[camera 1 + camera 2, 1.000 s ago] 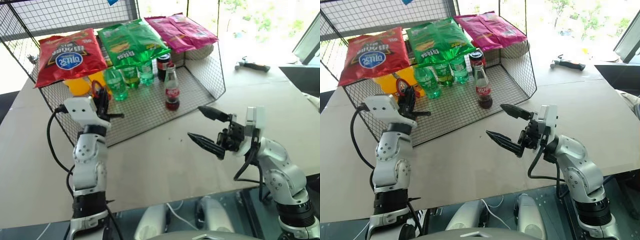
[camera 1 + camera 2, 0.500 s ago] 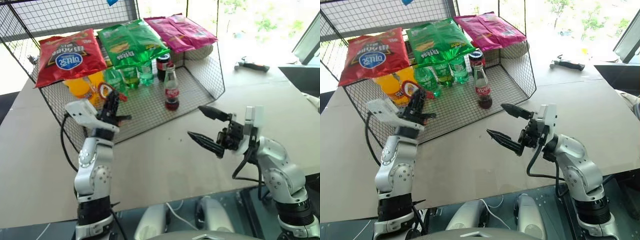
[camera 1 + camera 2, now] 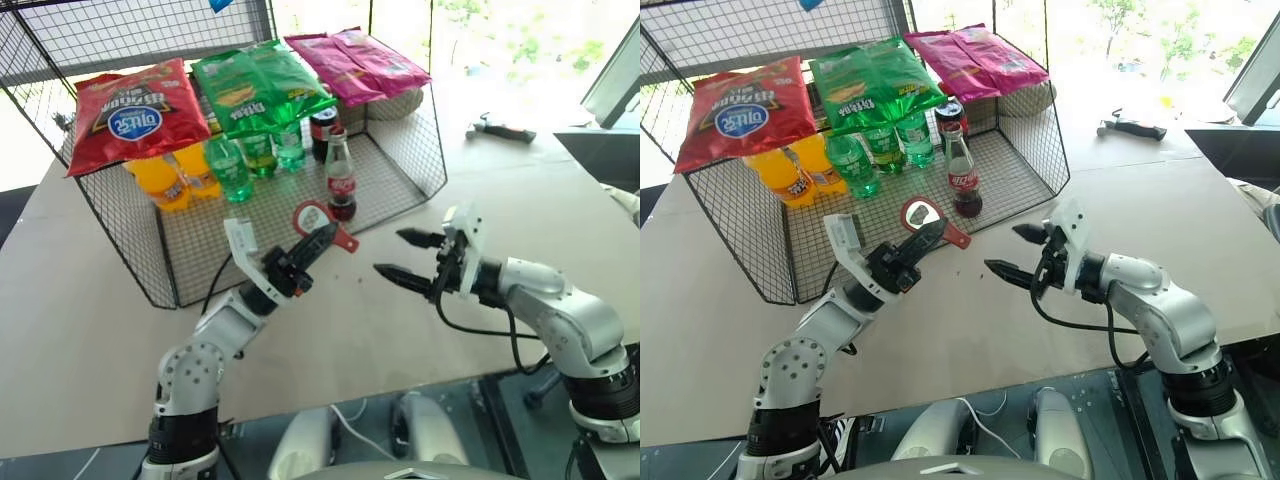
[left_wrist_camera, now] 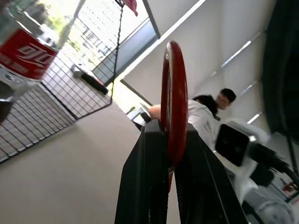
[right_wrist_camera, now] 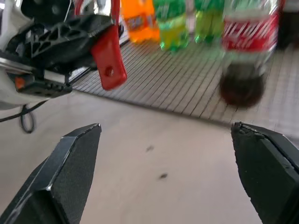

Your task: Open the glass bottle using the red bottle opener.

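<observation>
Left claw (image 3: 318, 240) pinching flat red bottle opener (image 3: 318, 218) just before narrow-necked glass bottle (image 3: 341, 183) standing on wire-mesh floor, right claw (image 3: 400, 255) spread wide, nearer than bottle.

Glass bottle (image 3: 341, 181) in wire basket (image 3: 420, 160) — snack bags (image 3: 262, 82) (three) behind.

The opener (image 3: 322, 221) is red with a pale silvery inside to its ring. The glass bottle (image 3: 341, 179) is clear, with a red label in white script and dark liquid low down. Behind it stand green bottles (image 3: 231, 170) and orange ones (image 3: 160, 182). Snack bags are red (image 3: 128, 110), green (image 3: 262, 83) and pink (image 3: 360, 62). The worktop (image 3: 330, 330) is plain beige; the basket (image 3: 410, 160) is black wire mesh.
</observation>
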Tool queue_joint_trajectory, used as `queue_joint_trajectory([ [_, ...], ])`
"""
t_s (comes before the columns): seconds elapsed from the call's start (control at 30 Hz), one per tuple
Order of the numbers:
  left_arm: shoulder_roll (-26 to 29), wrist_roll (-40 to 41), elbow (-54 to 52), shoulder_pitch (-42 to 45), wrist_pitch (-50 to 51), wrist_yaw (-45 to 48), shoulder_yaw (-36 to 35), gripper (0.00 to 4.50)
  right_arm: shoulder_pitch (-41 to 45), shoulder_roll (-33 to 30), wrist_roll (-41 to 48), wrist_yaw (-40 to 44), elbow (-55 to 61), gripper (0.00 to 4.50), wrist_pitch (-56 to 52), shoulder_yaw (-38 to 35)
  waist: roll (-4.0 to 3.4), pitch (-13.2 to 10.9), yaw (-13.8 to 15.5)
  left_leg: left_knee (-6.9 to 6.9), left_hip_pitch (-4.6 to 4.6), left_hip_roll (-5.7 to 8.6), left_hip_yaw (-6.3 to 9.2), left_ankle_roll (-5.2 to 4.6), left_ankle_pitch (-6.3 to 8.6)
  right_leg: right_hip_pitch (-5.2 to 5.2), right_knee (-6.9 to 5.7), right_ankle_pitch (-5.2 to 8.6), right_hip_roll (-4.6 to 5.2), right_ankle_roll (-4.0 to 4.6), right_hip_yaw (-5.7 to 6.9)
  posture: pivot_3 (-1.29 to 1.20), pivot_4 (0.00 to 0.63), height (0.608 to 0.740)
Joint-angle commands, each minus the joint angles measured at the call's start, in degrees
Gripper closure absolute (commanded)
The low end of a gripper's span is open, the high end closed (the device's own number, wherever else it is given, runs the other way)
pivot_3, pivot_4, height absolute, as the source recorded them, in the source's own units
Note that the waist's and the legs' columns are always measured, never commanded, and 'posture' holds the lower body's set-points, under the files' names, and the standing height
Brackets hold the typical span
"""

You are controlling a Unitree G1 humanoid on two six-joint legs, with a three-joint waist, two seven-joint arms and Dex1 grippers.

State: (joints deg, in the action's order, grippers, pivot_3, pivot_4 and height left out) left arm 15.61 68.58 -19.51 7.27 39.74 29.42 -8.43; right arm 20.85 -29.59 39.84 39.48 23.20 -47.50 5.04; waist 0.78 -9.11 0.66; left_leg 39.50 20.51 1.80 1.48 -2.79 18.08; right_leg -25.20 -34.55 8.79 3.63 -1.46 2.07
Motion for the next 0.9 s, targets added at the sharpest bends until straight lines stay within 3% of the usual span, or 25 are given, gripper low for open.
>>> queue_joint_trajectory([
  [0.03,1.8,2.7,0.5,1.9,3.2,3.6,0.7,4.47,3.9,-1.0,8.4,2.7,0.8,0.00,-7.8,-2.1,0.00,0.0,0.0,0.00,0.00,0.00,-0.01,-0.01,0.00,0.00,0.00,0.00,0.00,0.00,-0.01,0.00,0.150,0.735],
  [0.2,3.3,2.4,2.5,3.5,6.5,6.9,2.0,4.47,8.4,-1.9,16.4,3.7,-0.6,0.00,-17.7,-2.5,0.00,0.0,0.1,0.00,0.04,0.01,0.01,-0.04,0.02,0.00,0.06,-0.01,0.00,-0.03,0.02,0.00,0.150,0.735],
  [0.5,1.8,1.0,3.5,4.8,7.1,8.3,3.4,4.47,11.9,2.0,21.0,-0.6,-1.9,0.00,-25.9,-1.9,0.00,0.0,0.0,0.00,0.10,0.01,0.02,-0.01,0.01,-0.03,0.10,-0.04,0.03,-0.06,0.02,0.00,0.150,0.735],
  [0.63,2.1,0.5,3.9,4.3,7.7,9.5,3.9,4.50,13.2,3.9,22.4,-2.2,-3.0,1.33,-27.7,-2.6,0.00,0.0,0.1,0.00,0.09,0.01,0.01,-0.01,0.01,-0.02,0.09,-0.03,0.04,-0.05,0.00,0.00,0.150,0.735],
  [0.67,2.2,0.4,4.0,4.0,7.8,10.0,4.0,4.50,13.6,4.4,22.7,-2.7,-3.4,1.98,-28.0,-2.7,0.00,0.0,0.1,0.00,0.10,0.02,0.01,-0.01,0.01,-0.03,0.10,-0.03,0.04,-0.05,0.01,0.00,0.150,0.735],
  [0.83,2.1,-0.8,4.5,3.8,7.6,11.2,4.2,4.50,14.5,4.7,23.3,-3.0,-4.0,4.25,-29.4,-2.8,0.00,0.0,0.1,0.00,0.11,0.02,0.02,-0.01,0.01,-0.04,0.10,-0.03,0.03,-0.05,0.02,0.00,0.150,0.735],
  [0.9,2.1,-0.9,4.6,3.7,7.6,11.6,4.2,4.50,14.6,4.6,23.6,-3.1,-4.0,4.46,-29.7,-2.8,-0.01,0.0,0.0,-0.01,0.12,0.02,0.01,-0.01,0.01,-0.05,0.11,-0.03,0.03,-0.06,0.02,0.00,0.150,0.735],
])
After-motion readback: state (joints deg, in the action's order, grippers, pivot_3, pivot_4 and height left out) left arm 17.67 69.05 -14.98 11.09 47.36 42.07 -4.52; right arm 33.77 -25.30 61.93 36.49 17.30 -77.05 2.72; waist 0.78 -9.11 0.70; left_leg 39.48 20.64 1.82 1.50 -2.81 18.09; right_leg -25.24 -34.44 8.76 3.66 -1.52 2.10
